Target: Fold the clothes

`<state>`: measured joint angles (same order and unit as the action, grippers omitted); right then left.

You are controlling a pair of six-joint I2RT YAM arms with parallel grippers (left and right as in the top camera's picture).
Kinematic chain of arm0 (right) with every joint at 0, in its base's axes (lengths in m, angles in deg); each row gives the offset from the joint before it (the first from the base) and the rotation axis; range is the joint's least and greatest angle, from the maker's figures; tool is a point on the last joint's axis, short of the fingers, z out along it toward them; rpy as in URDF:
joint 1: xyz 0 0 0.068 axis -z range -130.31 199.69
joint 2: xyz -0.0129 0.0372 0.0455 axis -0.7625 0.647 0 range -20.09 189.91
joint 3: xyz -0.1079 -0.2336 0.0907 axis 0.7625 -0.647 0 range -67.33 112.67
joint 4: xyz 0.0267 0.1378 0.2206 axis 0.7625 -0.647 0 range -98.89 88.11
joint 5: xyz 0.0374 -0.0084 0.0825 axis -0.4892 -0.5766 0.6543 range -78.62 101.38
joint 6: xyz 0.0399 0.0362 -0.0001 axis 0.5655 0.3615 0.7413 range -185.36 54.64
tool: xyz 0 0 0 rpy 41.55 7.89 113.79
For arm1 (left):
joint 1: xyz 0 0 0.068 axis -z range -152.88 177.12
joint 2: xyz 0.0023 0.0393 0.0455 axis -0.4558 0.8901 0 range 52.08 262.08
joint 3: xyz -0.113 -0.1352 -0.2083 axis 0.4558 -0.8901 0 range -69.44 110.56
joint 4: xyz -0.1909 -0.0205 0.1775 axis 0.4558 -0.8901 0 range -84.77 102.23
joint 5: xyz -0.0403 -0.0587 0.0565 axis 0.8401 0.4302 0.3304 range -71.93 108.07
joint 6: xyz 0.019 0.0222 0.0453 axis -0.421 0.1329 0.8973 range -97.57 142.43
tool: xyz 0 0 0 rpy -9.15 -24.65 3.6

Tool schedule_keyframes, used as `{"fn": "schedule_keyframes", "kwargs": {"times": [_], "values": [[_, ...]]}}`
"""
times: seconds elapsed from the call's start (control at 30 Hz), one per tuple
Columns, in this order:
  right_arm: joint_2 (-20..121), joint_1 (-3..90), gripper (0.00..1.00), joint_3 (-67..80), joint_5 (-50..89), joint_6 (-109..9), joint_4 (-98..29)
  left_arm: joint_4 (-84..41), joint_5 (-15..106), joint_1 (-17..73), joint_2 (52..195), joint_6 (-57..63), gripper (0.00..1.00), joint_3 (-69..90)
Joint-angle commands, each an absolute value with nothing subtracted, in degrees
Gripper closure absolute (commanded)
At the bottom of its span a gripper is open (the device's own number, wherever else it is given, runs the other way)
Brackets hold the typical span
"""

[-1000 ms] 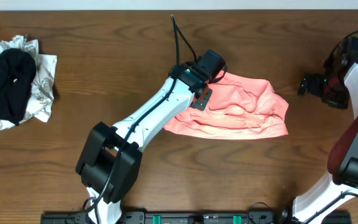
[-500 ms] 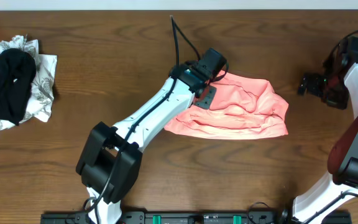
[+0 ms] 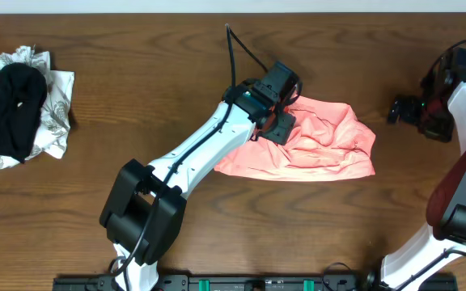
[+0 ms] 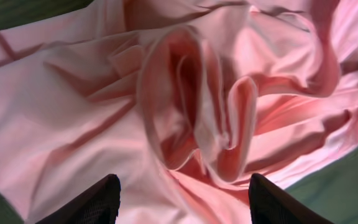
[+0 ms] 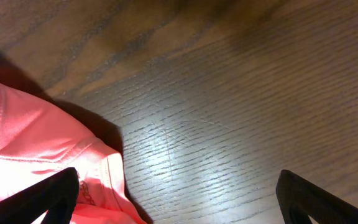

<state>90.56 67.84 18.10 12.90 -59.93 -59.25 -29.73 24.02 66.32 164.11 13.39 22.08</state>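
**Left fingers spread over the bunched pink shirt**

From the near edge of the wooden table (image 3: pixel 176 65), the left arm (image 3: pixel 209 149) reaches out to the salmon-pink T-shirt (image 3: pixel 330 145). The shirt lies crumpled in a rough oblong right of the table's centre. The left gripper (image 3: pixel 284 125) is at the shirt's left end with its fingers spread. A raised pucker of fabric sits between them, and neither finger pinches it. Further right, apart from the shirt, the right gripper (image 3: pixel 403 109) is over bare wood, fingers wide apart and holding nothing. At the far left, a black garment (image 3: pixel 10 109) lies on a white patterned cloth (image 3: pixel 55 105).
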Motion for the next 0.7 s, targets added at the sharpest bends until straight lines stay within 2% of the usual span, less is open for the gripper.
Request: {"fn": "schedule_keyframes", "kwargs": {"times": [0.0,0.03,0.17,0.33,0.47,0.67], "values": [[90.06,67.99,0.01,17.55,13.12,-59.38,-59.25,-31.06,19.39,65.93,164.41,12.08,0.34,22.83],[90.06,67.99,0.01,17.49,13.14,-59.38,-59.14,-31.61,18.74,65.93,164.41,11.31,0.35,22.83],[90.06,67.99,0.01,17.33,13.14,-59.38,-59.08,-32.44,18.39,65.93,164.43,10.87,0.52,22.54],[90.06,67.99,0.01,17.31,13.16,-59.38,-59.1,-31.26,14.78,65.95,165.61,10.68,0.64,22.19],[90.06,67.99,0.01,17.31,13.18,-59.38,-59.1,-29.07,10.65,65.93,168.61,10.68,0.94,22.17],[90.06,67.99,0.01,17.31,13.18,-59.38,-59.1,-25.33,10.71,65.95,171.63,10.61,0.94,22.17]]}}
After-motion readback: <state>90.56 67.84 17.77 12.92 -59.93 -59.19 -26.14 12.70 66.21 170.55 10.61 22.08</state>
